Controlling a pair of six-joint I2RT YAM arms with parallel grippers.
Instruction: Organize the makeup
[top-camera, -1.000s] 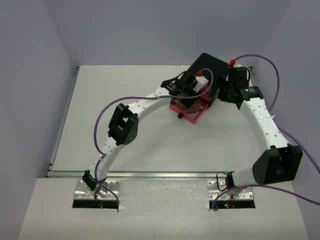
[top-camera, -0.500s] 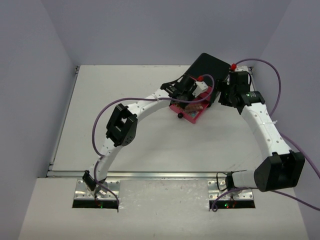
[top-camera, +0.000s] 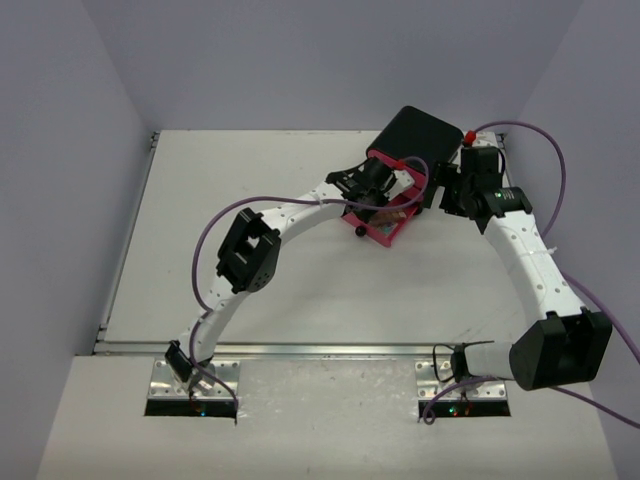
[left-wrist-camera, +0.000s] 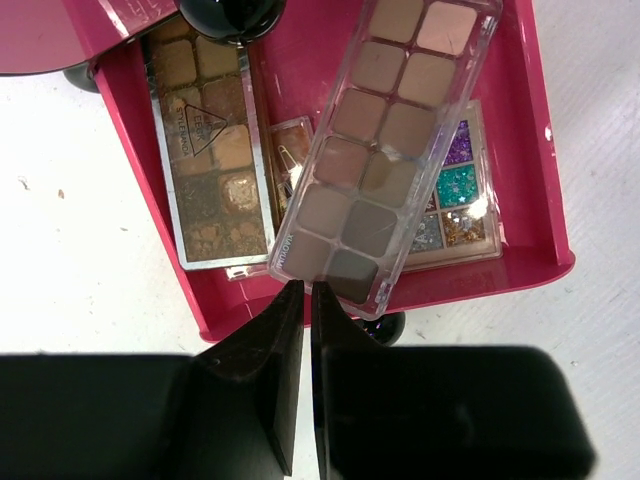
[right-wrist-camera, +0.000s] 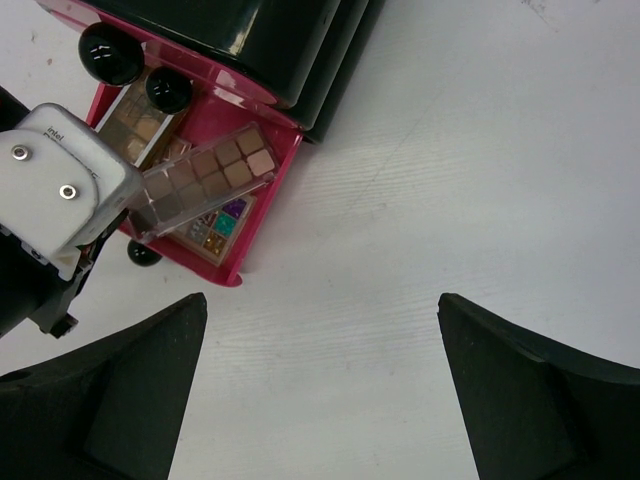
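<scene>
Left gripper (left-wrist-camera: 304, 298) pinches end of clear-cased nude-brown eyeshadow palette (left-wrist-camera: 385, 140), tilted over pink plastic drawer (left-wrist-camera: 540, 150) w/ gold-brown palette (left-wrist-camera: 208, 160) & glitter palette (left-wrist-camera: 455, 195) lying inside. Right gripper (right-wrist-camera: 320, 300) spread wide above white tabletop (right-wrist-camera: 450, 150); pale lilac walls (top-camera: 300, 60) around.

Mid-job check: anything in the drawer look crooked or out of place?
Yes. The clear-cased palette lies slanted over the glitter palette in the pink drawer, not square like the brown palette beside it; its near end sits over the front rim, at the left gripper.
</scene>
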